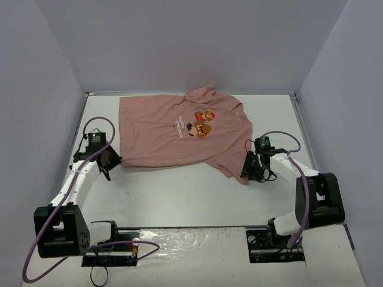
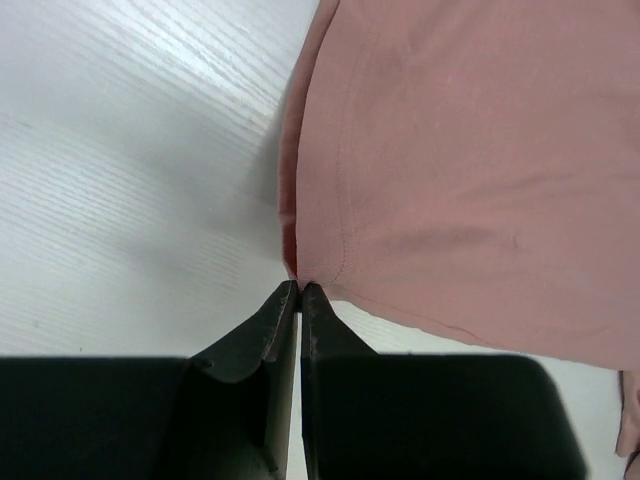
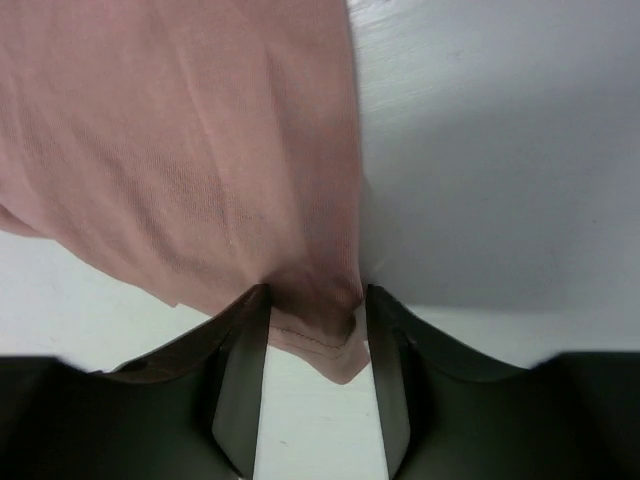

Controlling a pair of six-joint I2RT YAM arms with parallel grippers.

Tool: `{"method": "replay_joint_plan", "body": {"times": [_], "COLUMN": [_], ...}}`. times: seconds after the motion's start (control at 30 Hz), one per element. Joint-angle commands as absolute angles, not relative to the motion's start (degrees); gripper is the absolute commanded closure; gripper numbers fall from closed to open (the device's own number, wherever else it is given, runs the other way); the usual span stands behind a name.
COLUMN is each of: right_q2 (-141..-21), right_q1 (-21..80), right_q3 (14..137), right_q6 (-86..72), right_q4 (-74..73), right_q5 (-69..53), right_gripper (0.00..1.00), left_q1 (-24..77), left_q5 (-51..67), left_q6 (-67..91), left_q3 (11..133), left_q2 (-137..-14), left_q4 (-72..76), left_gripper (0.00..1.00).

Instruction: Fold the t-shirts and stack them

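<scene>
A dusty-pink t-shirt (image 1: 157,133) lies spread on the white table (image 1: 179,191), with its orange-brown chest graphic (image 1: 202,123) facing up, its hem to the left and one sleeve to the near right. My left gripper (image 1: 114,160) is at the near-left hem corner. In the left wrist view its jaws (image 2: 300,288) are shut, with the tips pinching the hem corner of the t-shirt (image 2: 450,180). My right gripper (image 1: 247,170) is at the near sleeve. In the right wrist view its fingers (image 3: 315,300) stand apart with the sleeve end (image 3: 320,335) bunched between them.
Grey walls enclose the table on the left, back and right. The table's near edge (image 1: 191,228) runs between the two arm bases. Cables loop above both wrists.
</scene>
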State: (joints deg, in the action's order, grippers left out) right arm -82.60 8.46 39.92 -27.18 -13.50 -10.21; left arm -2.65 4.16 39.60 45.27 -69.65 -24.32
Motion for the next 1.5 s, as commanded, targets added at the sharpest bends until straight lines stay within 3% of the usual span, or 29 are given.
{"method": "replay_joint_plan", "body": {"times": [0.0,0.17,0.27,0.37,0.8,1.17,1.47], "right_q2": [-82.6,-80.4,-77.3,-76.3,-71.9,-72.4,-64.1], "right_q1": [9.9,11.3,12.0,12.0,12.1,12.7,12.4], "right_q3": [39.9,48.4,61.4,65.4,41.8,49.4,42.4], "right_q6": [-27.3,-27.2,-29.0,-31.1,-33.2,-34.2,-37.6], "right_q4": [-13.8,-20.7,-25.6,-28.3,-28.0,-28.3,-29.5], "right_q5": [-11.8,-12.0,-13.7,-15.1,-11.0,-11.9,-4.9], "right_gripper": [0.75,0.95,0.96,0.96,0.98,0.98,1.0], "left_q1": [-4.3,-4.8,-4.8,-4.8,-4.9,-4.8,-4.9], "left_q5": [4.9,5.3,6.1,6.7,8.3,10.1,10.0], "left_q6": [36.3,33.2,31.3,31.6,32.1,31.0,34.5], "left_q3": [50.4,56.4,62.3,62.9,48.2,54.1,44.5], "left_q2": [-69.3,-69.4,-69.4,-69.7,-65.1,-66.0,-60.2], "left_q4": [-24.6,-28.5,-31.3,-31.0,-29.0,-29.4,-32.1], "left_gripper": [1.0,1.0,1.0,1.0,1.0,1.0,1.0]}}
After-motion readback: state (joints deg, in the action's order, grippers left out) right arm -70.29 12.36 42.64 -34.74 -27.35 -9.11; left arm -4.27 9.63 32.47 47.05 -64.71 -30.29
